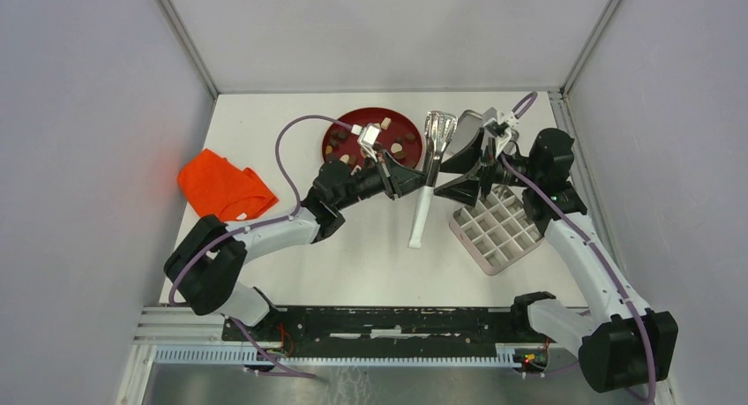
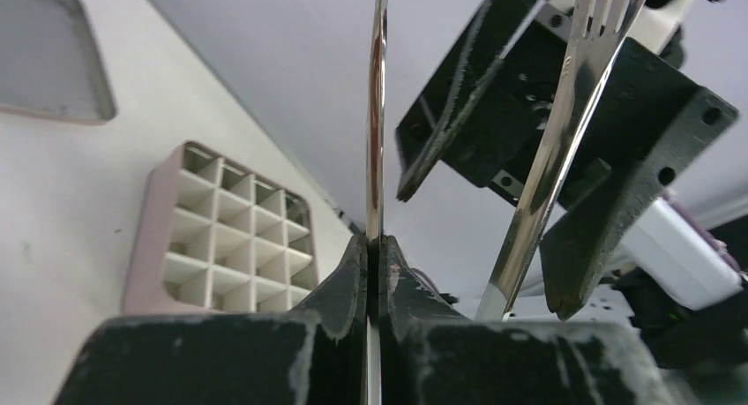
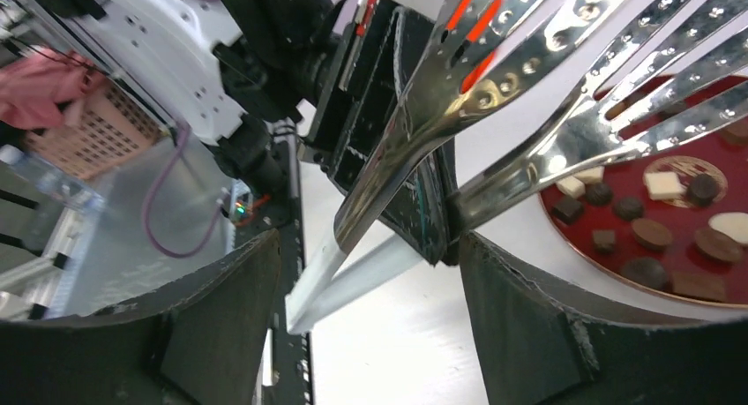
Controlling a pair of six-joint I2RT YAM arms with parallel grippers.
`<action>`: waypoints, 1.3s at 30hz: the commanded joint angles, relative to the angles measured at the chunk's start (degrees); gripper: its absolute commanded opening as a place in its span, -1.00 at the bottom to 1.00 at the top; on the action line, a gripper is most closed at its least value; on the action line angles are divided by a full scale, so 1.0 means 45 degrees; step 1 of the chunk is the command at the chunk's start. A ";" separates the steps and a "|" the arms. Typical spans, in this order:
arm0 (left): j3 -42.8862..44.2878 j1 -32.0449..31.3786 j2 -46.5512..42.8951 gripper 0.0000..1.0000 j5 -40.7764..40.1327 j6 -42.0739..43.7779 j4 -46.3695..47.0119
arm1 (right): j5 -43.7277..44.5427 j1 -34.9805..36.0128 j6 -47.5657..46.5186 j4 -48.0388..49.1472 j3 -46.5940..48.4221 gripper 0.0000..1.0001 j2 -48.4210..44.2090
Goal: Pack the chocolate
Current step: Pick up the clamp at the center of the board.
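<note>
Left pincer [image 2: 375,246] clamps one leg of white-handled slotted steel tongs [image 1: 422,215]; right pincer [image 3: 366,246] gapes around the other, probably for handover.

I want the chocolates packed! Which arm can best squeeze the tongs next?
Probably right: the right gripper is open, with only the free blade of the tongs between its fingers. The left gripper pinches just one blade.

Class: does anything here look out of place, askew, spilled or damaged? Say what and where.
The left tool pinches only one arm of the slotted metal tongs; the other arm splays free inside the open right tool. The pale grid tray lies askew. No chocolate pieces show off the round red plate.
</note>
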 commanded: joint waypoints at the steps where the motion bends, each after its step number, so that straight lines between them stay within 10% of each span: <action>1: 0.0789 0.0031 0.0098 -0.96 0.1189 -0.1485 0.2768 | 0.0057 0.0441 0.4581 0.3941 0.0593 0.53 0.0209; 22: 0.1431 -0.0115 0.1263 -0.96 0.1753 -0.2371 0.4026 | 0.0844 0.0768 0.6124 0.5388 0.0008 -0.01 0.0332; 32: 0.1491 -0.0296 0.0839 -0.95 0.1380 -0.1614 0.2982 | 0.0704 0.0862 0.7509 0.7023 -0.0661 -0.76 0.0450; 39: 0.1385 -0.0301 0.0763 -0.84 0.1421 -0.1853 0.3113 | 0.0514 0.0856 0.8444 0.8221 -0.0882 -0.94 0.0217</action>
